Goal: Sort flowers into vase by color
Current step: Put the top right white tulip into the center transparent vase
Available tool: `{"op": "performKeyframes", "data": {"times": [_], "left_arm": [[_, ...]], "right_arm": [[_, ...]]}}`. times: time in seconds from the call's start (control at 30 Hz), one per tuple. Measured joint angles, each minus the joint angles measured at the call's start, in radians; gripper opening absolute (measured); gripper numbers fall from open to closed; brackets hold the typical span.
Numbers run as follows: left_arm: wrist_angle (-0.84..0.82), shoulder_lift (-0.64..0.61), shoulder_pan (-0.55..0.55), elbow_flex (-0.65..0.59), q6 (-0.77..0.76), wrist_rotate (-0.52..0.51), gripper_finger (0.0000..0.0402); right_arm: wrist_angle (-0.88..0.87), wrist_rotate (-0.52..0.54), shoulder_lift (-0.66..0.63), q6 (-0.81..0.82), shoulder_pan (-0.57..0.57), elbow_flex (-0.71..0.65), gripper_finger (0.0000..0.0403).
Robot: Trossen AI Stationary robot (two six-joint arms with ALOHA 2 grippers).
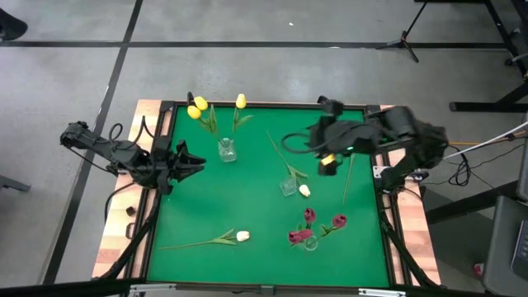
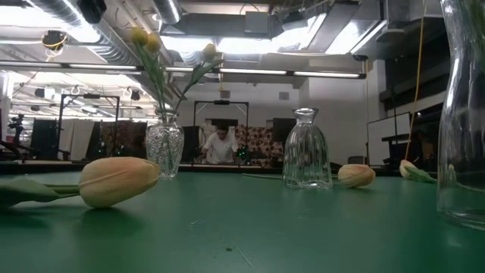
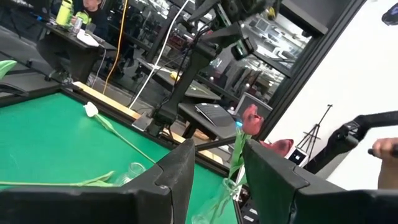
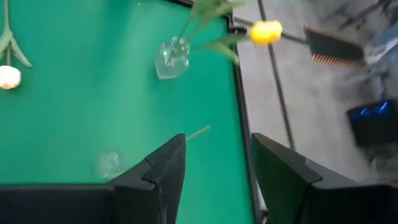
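Near edge of green surface (image 1: 247, 206): loose cream-white tulip (image 1: 242, 236); red tulips in their glass vase (image 1: 309, 242). Centre: empty ribbed vase (image 1: 288, 186), cream tulip (image 1: 304, 190) beside. Far: yellow tulips' vase (image 1: 227, 150). Our right hand (image 1: 328, 162) hovers, fingers apart, empty; left hand (image 1: 196, 163) waits, parted.

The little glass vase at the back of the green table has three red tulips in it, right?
Not red. In the high view, the three tulips in the small glass vase at the back of the green table are yellow.
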Motion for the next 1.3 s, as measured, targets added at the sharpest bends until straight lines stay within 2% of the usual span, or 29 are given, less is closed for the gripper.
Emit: {"op": "performKeyframes", "data": {"times": [0.2,0.3,0.4,0.5,0.77,0.93,1.17,1.3], "left_arm": [[-0.015,0.000,0.000,0.000,0.009,0.000,0.0135],[-0.054,0.000,0.000,0.000,0.010,0.001,0.0135],[-0.072,0.001,0.000,0.000,-0.001,0.001,0.0135],[-0.070,0.001,0.000,0.000,-0.003,0.001,0.0135],[-0.069,0.001,0.000,0.000,-0.011,0.001,0.0135],[-0.068,0.001,0.000,0.000,-0.010,0.000,0.0135],[-0.068,0.001,0.000,0.000,-0.011,0.000,0.0135],[-0.068,0.001,0.000,0.000,-0.011,0.000,0.0135]], "right_arm": [[-0.039,0.024,-0.098,0.166,0.002,-0.039,0.0182],[-0.036,0.155,-0.156,0.264,0.002,-0.112,0.0182],[-0.035,0.306,-0.209,0.442,-0.003,-0.209,0.0182],[-0.036,0.346,-0.275,0.644,-0.042,-0.318,0.0182],[-0.037,0.238,-0.496,0.998,-0.259,-0.661,0.0182],[-0.036,0.130,-0.577,1.102,-0.362,-0.860,0.0182],[-0.027,0.033,-0.595,1.268,-0.385,-1.127,0.0182],[0.038,-0.005,-0.596,1.357,-0.385,-1.267,0.0182]]}}
